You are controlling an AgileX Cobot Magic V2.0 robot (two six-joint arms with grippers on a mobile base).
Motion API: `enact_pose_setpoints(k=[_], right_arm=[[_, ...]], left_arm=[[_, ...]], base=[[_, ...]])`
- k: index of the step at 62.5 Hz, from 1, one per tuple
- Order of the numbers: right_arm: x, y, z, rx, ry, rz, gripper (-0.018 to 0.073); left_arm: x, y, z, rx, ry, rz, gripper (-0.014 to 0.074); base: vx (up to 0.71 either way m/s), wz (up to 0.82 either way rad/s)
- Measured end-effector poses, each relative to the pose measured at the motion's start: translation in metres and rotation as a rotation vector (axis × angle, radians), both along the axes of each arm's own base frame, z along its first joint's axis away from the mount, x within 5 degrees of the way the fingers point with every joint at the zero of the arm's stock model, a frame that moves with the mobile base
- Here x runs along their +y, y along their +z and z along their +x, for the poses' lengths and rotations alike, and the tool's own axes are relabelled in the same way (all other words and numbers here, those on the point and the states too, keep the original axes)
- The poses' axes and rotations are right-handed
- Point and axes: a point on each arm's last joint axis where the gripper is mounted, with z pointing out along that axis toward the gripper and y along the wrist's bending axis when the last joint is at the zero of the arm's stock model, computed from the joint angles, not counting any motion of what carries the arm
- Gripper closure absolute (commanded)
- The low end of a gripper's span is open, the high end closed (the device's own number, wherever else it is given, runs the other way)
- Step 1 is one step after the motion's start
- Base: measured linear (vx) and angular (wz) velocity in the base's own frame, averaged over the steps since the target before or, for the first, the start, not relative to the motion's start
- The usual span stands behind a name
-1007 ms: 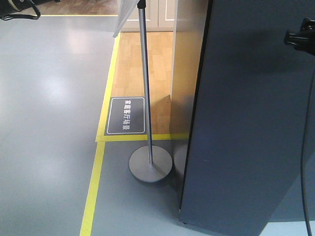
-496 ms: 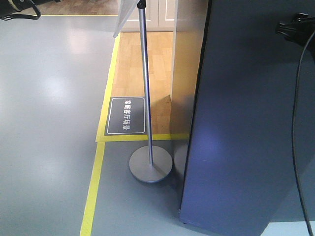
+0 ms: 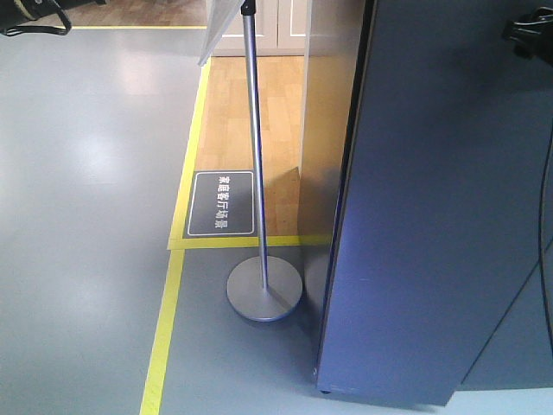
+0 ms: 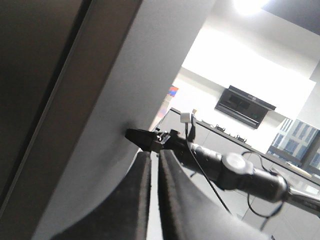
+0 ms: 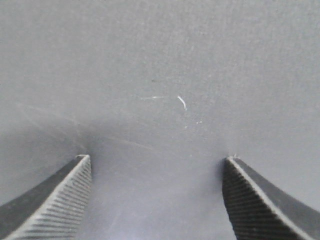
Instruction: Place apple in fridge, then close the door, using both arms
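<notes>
Grey door (image 3: pixel 432 225) blocks view; right claw (image 5: pixel 157 162) apart against it, left claw (image 4: pixel 154 165) together; signpost (image 3: pixel 255 173) beside.

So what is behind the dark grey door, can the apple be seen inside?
No. The door shows only its dark grey outer face, so the fridge interior and any apple are covered. The right gripper is open, fingertips against the door.
</notes>
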Motion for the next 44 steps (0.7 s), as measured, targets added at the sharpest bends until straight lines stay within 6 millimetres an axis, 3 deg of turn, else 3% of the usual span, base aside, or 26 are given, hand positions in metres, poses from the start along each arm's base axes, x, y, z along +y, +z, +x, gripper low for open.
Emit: enact_pose_setpoints(k=[17,44], right_arm=[[-0.011,-0.014,0.022,0.085,0.109,0.009,0.0025],[0.002,0.007,0.007,0.103,0.233,-0.028,0.0080]], left_arm=[[0.000,0.000,0.000,0.000,0.000,0.001,0.0570],[0.000,0.000,0.000,0.000,-0.001,0.001,0.0570]], base=[[0.00,0.00],[0.00,0.00]])
